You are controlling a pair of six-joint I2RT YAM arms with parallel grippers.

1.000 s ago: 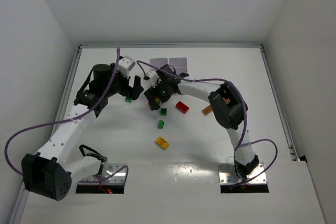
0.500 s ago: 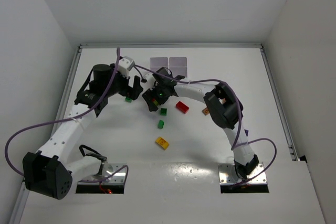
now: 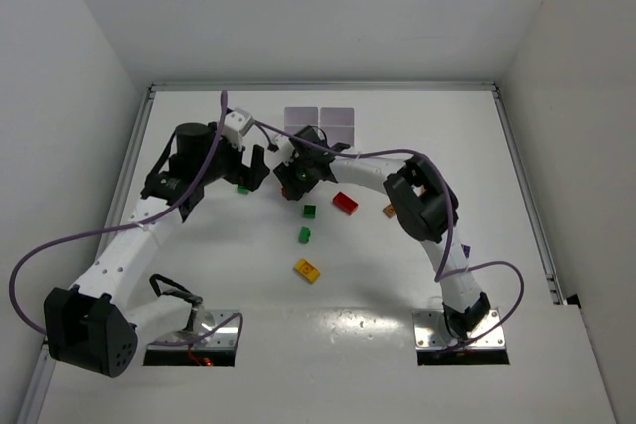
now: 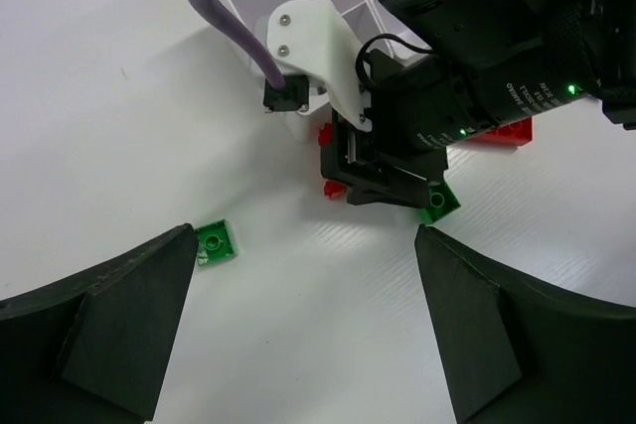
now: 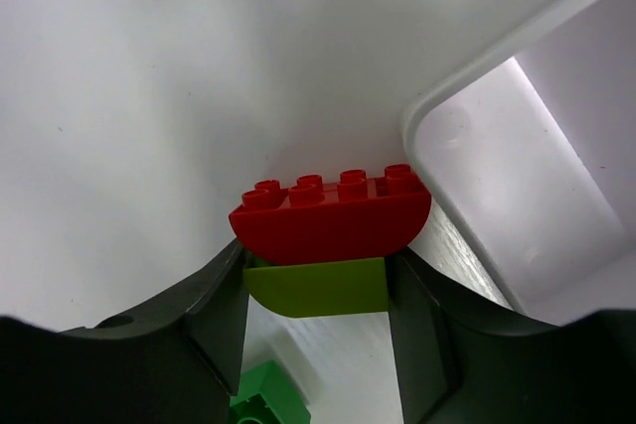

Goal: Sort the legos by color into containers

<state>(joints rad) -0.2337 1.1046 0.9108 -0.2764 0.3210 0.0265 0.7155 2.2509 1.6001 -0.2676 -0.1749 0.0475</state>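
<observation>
Tabletop (image 3: 397, 275) of plain white is seen running from the two arm bases at the near edge out to bare white walls on three sides. Nearest on it a yellow brick (image 3: 307, 269) is laid. Beyond it a light green brick (image 3: 305, 234), a dark green brick (image 3: 309, 211) and a red brick (image 3: 345, 203) are found, with a small green square brick (image 3: 242, 187) further left.

An orange brick (image 3: 390, 211) is half covered by the right arm. The white tray (image 3: 336, 116) at the far side is partly hidden behind the same arm, but four compartments can be made out from above.

The left gripper (image 3: 254, 168) is held near the green square brick with its fingers (image 4: 129, 315) spread wide and nothing between them. The right gripper (image 5: 318, 270) is placed just beside a tray corner. Its fingers (image 5: 214, 315) are pressed against both sides of the red-and-lime clump (image 5: 333, 235), a red arched brick stacked on a lime one.
</observation>
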